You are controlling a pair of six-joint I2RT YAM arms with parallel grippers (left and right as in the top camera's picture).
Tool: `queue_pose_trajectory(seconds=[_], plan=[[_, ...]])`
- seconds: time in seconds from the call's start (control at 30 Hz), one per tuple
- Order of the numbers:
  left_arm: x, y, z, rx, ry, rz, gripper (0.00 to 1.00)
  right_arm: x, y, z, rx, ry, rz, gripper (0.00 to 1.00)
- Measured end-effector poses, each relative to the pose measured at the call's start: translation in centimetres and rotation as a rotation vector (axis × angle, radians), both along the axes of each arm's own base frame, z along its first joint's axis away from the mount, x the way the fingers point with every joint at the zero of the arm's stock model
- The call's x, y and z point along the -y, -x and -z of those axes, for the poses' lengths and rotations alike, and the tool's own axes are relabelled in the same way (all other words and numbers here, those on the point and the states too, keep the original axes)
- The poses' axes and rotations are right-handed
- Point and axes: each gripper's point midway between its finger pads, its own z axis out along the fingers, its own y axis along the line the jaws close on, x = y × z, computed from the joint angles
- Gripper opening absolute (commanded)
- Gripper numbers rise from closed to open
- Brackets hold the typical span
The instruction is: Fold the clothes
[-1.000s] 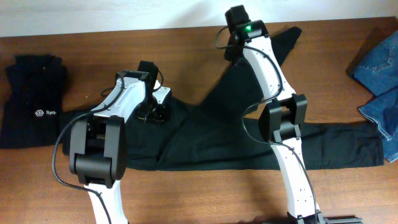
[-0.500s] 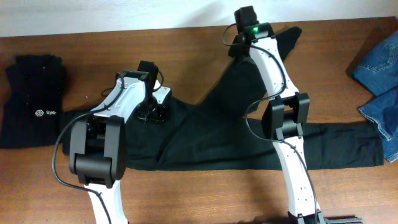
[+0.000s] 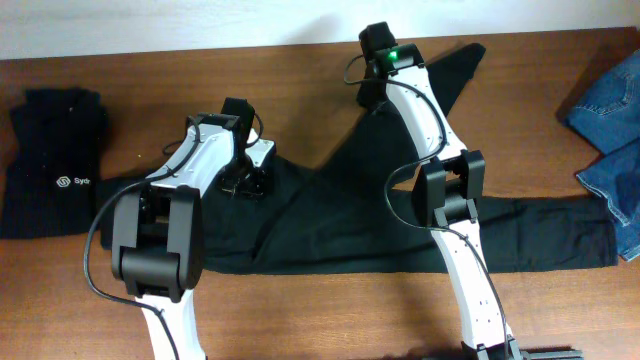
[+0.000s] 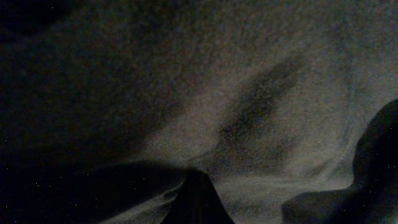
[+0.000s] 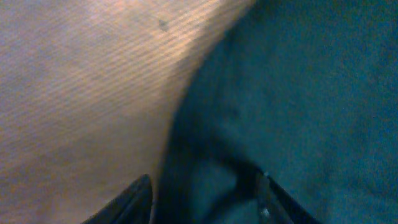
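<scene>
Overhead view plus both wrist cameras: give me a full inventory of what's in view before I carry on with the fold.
trousers: one, black, spread across the table's middle, one leg angled toward the far edge
top: one, black with a small white logo, left end of the table
jeans: one, blue denim, right edge, partly out of frame
table: one, brown wood, under everything
left arm: one, white and black, over the trousers' left part
right arm: one, white and black, reaching to the angled leg
left pincer: one, black, shut, down on the trousers
right pincer: one, black, fingers apart astride the trousers' edge
</scene>
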Motion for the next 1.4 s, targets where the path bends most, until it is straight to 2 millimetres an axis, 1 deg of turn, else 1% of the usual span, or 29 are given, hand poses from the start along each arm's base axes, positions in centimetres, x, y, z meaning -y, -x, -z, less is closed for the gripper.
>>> queue_pose_trajectory(seconds=[0.07, 0.1, 0.17, 0.2, 0.5, 0.67, 0.77, 0.87, 0.97, 1.07, 1.13, 1.4], plan=[[0.0, 0.0, 0.0, 0.0, 0.0, 0.0, 0.01, 0.5, 0.4, 0.1, -0.018, 0.024, 0.002, 0.25], [0.0, 0.0, 0.0, 0.0, 0.0, 0.0, 0.01, 0.7, 0.6, 0.1, -0.025, 0.034, 0.002, 0.24], [0.0, 0.0, 0.0, 0.0, 0.0, 0.0, 0.01, 1.0, 0.8, 0.1, -0.033, 0.048, 0.0, 0.12], [0.0, 0.0, 0.0, 0.0, 0.0, 0.0, 0.01, 1.1, 0.9, 0.2, -0.037, 0.053, -0.002, 0.04], [0.0, 0.0, 0.0, 0.0, 0.0, 0.0, 0.01, 1.6, 1.2, 0.1, -0.052, 0.064, -0.001, 0.04], [0.0, 0.0, 0.0, 0.0, 0.0, 0.0, 0.01, 3.1, 2.5, -0.5, -0.106, 0.081, 0.019, 0.04], [0.0, 0.0, 0.0, 0.0, 0.0, 0.0, 0.01, 4.0, 3.0, -1.8, -0.12, 0.088, 0.033, 0.04], [0.0, 0.0, 0.0, 0.0, 0.0, 0.0, 0.01, 4.7, 3.8, -3.9, -0.128, 0.094, 0.041, 0.04], [0.0, 0.0, 0.0, 0.0, 0.0, 0.0, 0.01, 4.9, 4.9, -5.9, -0.141, 0.097, 0.041, 0.04], [0.0, 0.0, 0.0, 0.001, 0.0, 0.0, 0.01, 4.8, 6.0, -7.4, -0.157, 0.097, 0.032, 0.04], [0.0, 0.0, 0.0, 0.001, 0.0, 0.0, 0.01, 4.3, 6.0, -8.0, -0.149, 0.072, 0.012, 0.04], [0.0, 0.0, 0.0, 0.0, 0.003, -0.003, 0.01, 2.2, 6.3, -8.0, -0.155, 0.024, -0.03, 0.04]])
